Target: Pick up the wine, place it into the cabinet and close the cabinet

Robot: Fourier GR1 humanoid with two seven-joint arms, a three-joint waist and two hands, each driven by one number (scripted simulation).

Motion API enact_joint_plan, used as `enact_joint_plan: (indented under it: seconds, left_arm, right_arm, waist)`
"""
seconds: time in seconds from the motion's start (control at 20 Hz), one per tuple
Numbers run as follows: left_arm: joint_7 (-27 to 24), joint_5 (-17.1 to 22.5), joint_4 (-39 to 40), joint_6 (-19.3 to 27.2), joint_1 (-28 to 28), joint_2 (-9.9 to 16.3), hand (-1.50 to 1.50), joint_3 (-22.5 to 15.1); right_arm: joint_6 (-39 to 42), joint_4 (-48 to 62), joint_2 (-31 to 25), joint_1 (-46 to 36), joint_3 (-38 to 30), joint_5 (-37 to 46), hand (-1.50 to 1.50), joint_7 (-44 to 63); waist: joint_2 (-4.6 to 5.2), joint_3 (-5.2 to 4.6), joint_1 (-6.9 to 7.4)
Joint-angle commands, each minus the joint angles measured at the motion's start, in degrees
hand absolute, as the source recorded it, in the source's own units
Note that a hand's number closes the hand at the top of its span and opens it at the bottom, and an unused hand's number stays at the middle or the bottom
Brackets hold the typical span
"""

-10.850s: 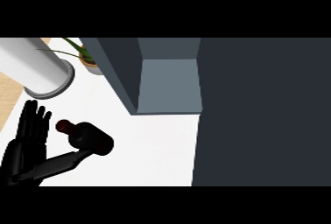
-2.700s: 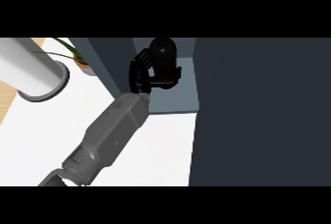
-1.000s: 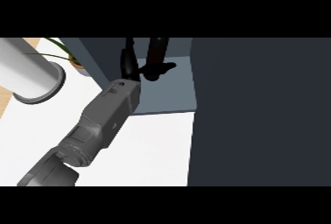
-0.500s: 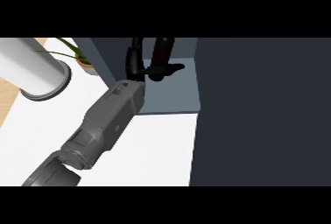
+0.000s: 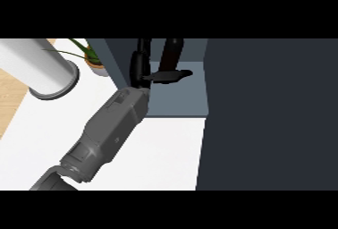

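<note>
The wine [image 5: 173,51] stands in the cabinet [image 5: 178,96], at the far end of its open compartment. Its long axis runs near to far in this view, which fits an upright bottle seen from above. Its far end is cut off at the view's upper edge, so neck and base cannot be told apart.

One grey forearm [image 5: 109,132] enters from the lower left and reaches diagonally into the compartment. Which arm it is cannot be confirmed from this view alone; by its side of entry it reads as the left. The left hand [image 5: 142,67] sits just left of the bottle, fingers stretched far along the compartment's left wall, thumb [image 5: 168,76] held out rightward across the bottle's near part. The fingers look straight, not wrapped about the bottle; whether the thumb touches it cannot be determined.

The cabinet door [image 5: 271,116] fills the right of the view as a dark panel, swung open.

On the white bench [image 5: 165,152], far left, stand a white cylinder [image 5: 40,67] and a potted plant [image 5: 92,58], both partly cut off.
</note>
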Motion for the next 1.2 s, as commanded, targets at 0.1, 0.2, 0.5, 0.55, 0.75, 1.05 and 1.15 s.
enact_joint_plan:
  seconds: [0.1, 0.2, 0.5, 0.55, 0.75, 1.05, 1.15]
  left_arm:
    - [1.9, -1.4, -8.8, 0.3, 4.7, 1.3, -1.50, -1.0]
    - [2.9, -1.7, -14.8, 0.4, 10.6, 2.0, -1.50, -3.2]
    - [5.0, -3.2, -28.9, 1.8, 20.5, 0.9, -1.50, -7.8]
    - [8.4, -3.4, -32.6, 4.8, 19.7, 1.6, -1.50, -8.1]
    - [6.0, -5.1, -42.1, 4.7, 31.8, 1.4, -1.50, -13.2]
    - [7.3, -9.1, -55.9, 9.2, 42.7, 3.6, -1.50, -19.4]
    - [11.2, -8.9, -64.9, 11.6, 45.5, 6.8, -1.50, -19.8]
  right_arm:
    - [-0.8, -12.7, -2.0, 2.4, -1.0, -4.8, -1.50, 6.5]
    - [-0.7, -13.3, -1.5, 6.1, 0.0, -4.4, -1.50, 4.0]
    - [-1.8, -12.4, -1.6, 2.9, 0.3, -2.8, -1.50, 4.4]
    - [-1.5, -12.3, -1.4, 3.9, 0.9, -1.9, -1.50, 2.9]
    - [-3.2, -12.0, -1.4, 0.7, 1.2, -2.1, -1.50, 6.3]
    - [-2.4, -11.2, -3.2, -1.5, -2.1, -4.4, -1.50, 7.1]
    - [-2.0, -10.6, -2.3, 1.4, -0.1, -3.1, -1.50, 4.2]
  waist:
    - [0.14, -0.01, 0.01]
    - [-0.51, 0.02, 0.76]
    - [-0.24, -0.02, 0.91]
    - [-0.38, 0.01, 0.83]
    - [-0.11, -0.04, 1.03]
    - [0.14, -0.01, 0.69]
    - [-0.08, 0.03, 0.69]
